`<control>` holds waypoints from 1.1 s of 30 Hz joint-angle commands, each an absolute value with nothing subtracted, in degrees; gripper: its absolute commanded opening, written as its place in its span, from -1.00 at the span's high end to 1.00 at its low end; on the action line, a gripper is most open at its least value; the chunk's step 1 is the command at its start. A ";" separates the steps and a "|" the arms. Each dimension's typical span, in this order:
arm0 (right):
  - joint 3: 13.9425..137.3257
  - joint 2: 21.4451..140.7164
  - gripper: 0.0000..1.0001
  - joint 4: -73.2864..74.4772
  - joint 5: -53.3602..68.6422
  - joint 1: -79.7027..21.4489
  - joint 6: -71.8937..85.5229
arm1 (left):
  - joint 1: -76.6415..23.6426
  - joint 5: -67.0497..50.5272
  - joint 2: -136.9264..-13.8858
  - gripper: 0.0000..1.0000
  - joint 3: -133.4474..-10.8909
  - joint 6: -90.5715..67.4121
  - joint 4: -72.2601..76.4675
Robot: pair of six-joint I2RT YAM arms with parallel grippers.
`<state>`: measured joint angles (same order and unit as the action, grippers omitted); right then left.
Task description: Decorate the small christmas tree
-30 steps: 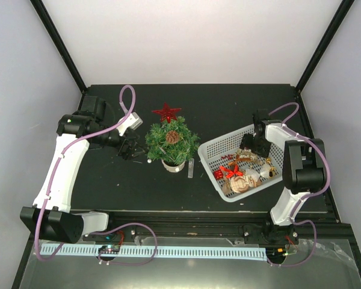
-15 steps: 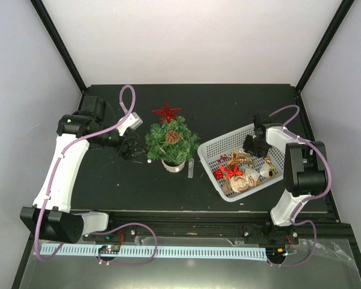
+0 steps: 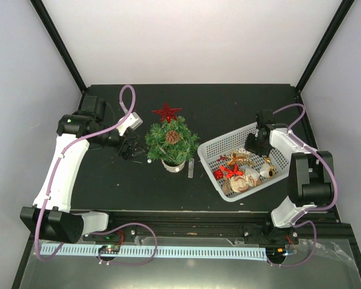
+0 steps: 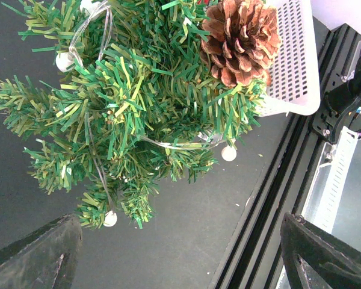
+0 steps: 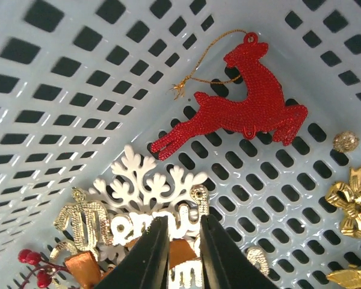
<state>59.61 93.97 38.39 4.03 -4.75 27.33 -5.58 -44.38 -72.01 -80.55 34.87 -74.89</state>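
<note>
This is looking like a robotics lab test cell rather than a home. A black table (image 3: 228,105) is sitting inside plain white panel walls (image 3: 186,42), with black frame struts (image 3: 60,48) rising from its far corners. The left arm (image 3: 63,165) and right arm (image 3: 283,208) are standing bolted to a metal rail (image 3: 186,218) along the near edge, with lilac cables (image 3: 127,96) looping off them.

Matte black tabletop (image 3: 228,105), boxed in by plain pale walls: back wall (image 3: 192,36), left wall (image 3: 18,90), right wall (image 3: 349,132). Black posts (image 3: 57,45) slant up from the far corners. A black rail (image 3: 192,218) runs along the near edge. Lighting's soft and even. In front of the rail sits a shiny greyish surface (image 3: 198,271), maybe plastic sheeting, hard to tell.
</note>
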 commanded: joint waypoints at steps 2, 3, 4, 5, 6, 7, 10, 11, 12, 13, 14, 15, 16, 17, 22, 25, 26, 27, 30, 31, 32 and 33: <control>61.34 96.20 -0.01 40.48 5.38 -4.83 27.74 | -5.22 -45.79 -71.83 -0.80 -81.88 34.37 -73.65; 61.90 96.84 -0.24 40.80 5.70 -4.83 27.99 | -5.23 -45.81 -71.81 -0.80 -81.91 34.41 -73.65; 62.22 97.27 -0.39 40.86 5.95 -4.91 28.32 | -5.24 -45.80 -71.76 -0.80 -81.96 34.37 -73.70; 62.49 97.63 -0.45 40.79 6.16 -4.98 28.52 | -5.22 -45.75 -71.72 -0.80 -81.92 34.41 -73.78; 62.75 97.95 -0.47 40.78 6.23 -5.01 28.63 | -5.25 -45.68 -71.72 -0.80 -81.95 34.44 -73.87; 63.11 98.30 -0.49 40.83 5.93 -5.15 28.76 | -5.25 -45.68 -71.64 -0.80 -81.94 34.52 -73.91; 63.68 99.26 -0.55 40.50 4.82 -6.00 29.15 | -5.24 -45.36 -71.55 -0.80 -82.08 34.63 -74.22; 63.86 99.76 -0.55 40.25 4.61 -6.14 29.36 | -5.27 -45.35 -71.55 -0.80 -82.03 34.62 -74.26; 64.06 100.35 -0.56 40.00 4.56 -6.31 29.54 | -5.20 -45.46 -71.54 -0.80 -82.03 34.55 -74.33; 64.42 101.12 -0.56 39.80 4.61 -6.56 29.80 | -5.26 -45.51 -71.54 -0.80 -82.10 34.50 -74.35; 64.75 101.71 -0.57 39.74 4.45 -6.84 29.99 | -5.27 -45.52 -71.54 -0.80 -82.21 34.46 -74.40; 65.19 102.23 -0.57 39.75 4.05 -7.35 30.08 | -5.22 -45.53 -71.62 -0.80 -82.20 34.45 -74.44; 65.62 102.68 -0.57 39.80 3.52 -7.83 30.08 | -5.27 -45.52 -71.63 -0.80 -82.31 34.45 -74.44; 66.03 103.26 -0.57 39.81 3.11 -8.61 29.98 | -5.25 -45.50 -71.63 -0.80 -82.39 34.45 -74.52; 67.94 106.91 -0.58 41.66 -0.85 -11.69 29.12 | -5.21 -45.27 -71.88 -0.80 -82.67 34.50 -74.68; 66.95 108.15 -0.53 41.74 -2.17 -11.81 29.18 | -5.27 -45.19 -71.98 -0.80 -82.90 34.54 -74.84; 66.51 108.12 -0.50 41.60 -2.50 -11.92 29.20 | -5.27 -45.16 -72.05 -0.80 -83.03 34.62 -74.92; 66.12 107.92 -0.46 41.62 -2.99 -11.94 29.26 | -5.23 -45.05 -72.11 -0.80 -83.04 34.69 -74.96; 64.89 106.91 -0.21 41.73 -4.25 -11.96 29.22 | -5.25 -44.91 -72.16 -0.80 -83.05 34.72 -74.92; 64.76 106.62 -0.17 41.87 -4.77 -11.95 29.18 | -5.27 -44.97 -72.22 -0.80 -83.03 34.72 -74.89; 64.58 106.46 -0.09 42.06 -5.17 -11.96 29.11 | -5.26 -44.98 -72.24 -0.80 -82.94 34.65 -74.81; 64.39 106.32 -0.03 42.28 -5.33 -11.98 29.11 | -5.25 -45.08 -72.25 -0.80 -82.90 34.63 -74.72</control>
<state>66.83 105.49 40.03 -2.39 -11.75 29.02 -5.58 -44.36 -72.01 -80.55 34.87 -74.94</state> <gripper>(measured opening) 0.563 0.900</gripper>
